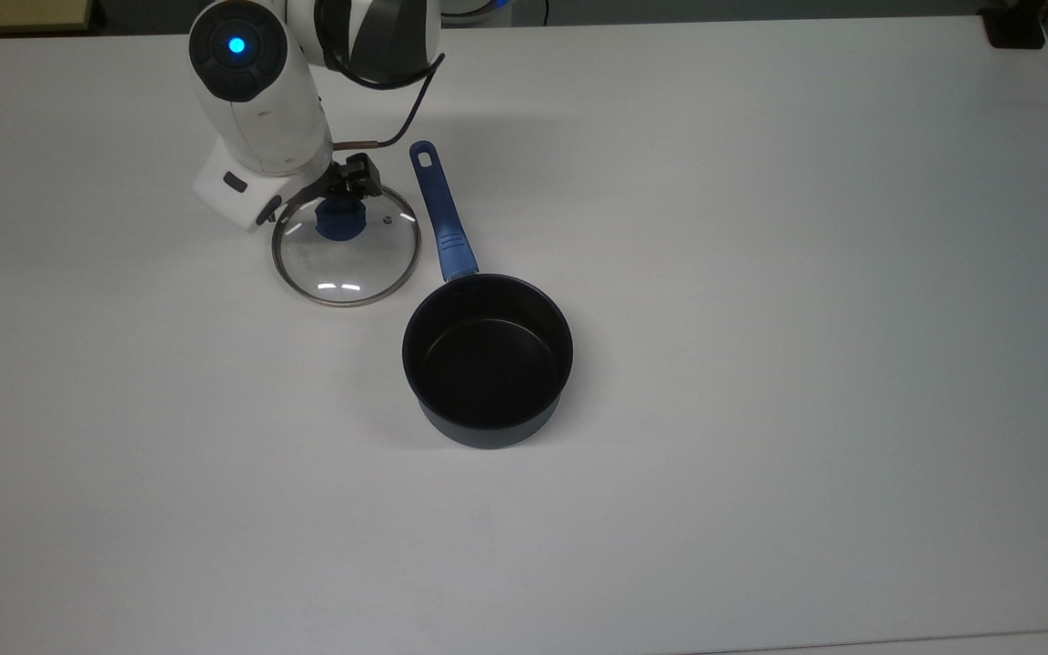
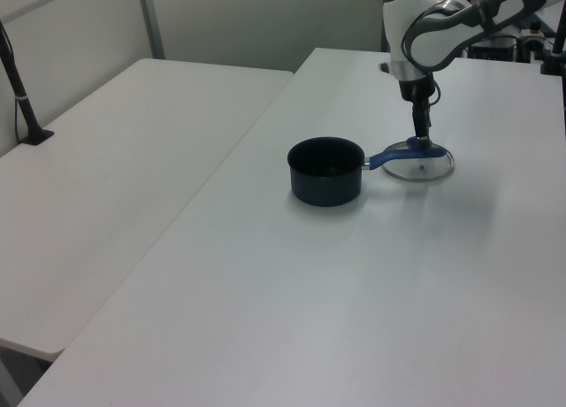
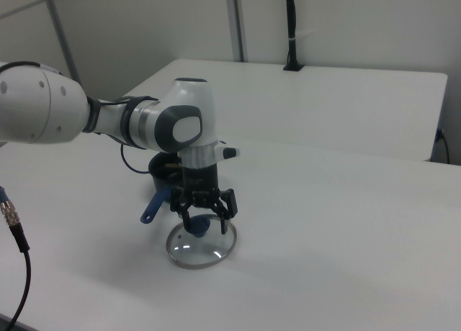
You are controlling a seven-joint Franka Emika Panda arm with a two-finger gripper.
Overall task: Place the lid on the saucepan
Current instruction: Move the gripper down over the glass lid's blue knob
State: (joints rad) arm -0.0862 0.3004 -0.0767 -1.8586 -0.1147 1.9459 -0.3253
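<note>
A plain white table (image 1: 760,273) with a smooth matte top filled the scene, and a second white table (image 2: 115,186) stood alongside it at the left view's left, under pale partition walls (image 3: 346,21).

At the top view's left, the arm (image 1: 256,100), a glossy white shell with dark grey joints and a lit blue spot, reached down over the lid (image 1: 346,244). The gripper (image 3: 204,217) hung straight over the lid's middle. In the right view its two black fingers (image 3: 185,221) stood spread, one on each side of the blue knob (image 3: 201,226), with a gap showing only on the right side, so the jaws were open and held nothing. Whether a fingertip touched the glass could not be told.

The lid lay flat on the table: a round disc of clear glass inside a thin bright metal rim, with a small steam vent (image 1: 386,219) just beside the knob toward the top view's right, and white glints on the glass near its lower edge.

Just to the top view's right of the lid ran the saucepan's long blue handle (image 1: 440,209), slim and slightly ribbed near the pot, with an oval hole at its far end. The lid's rim was near the handle, though contact could not be judged.

Further toward the top view's right and lower sat the saucepan (image 1: 488,359) itself, upright, small and round, its wall black and its inside dark and dully shiny. It stood uncovered, apart from the lid.
</note>
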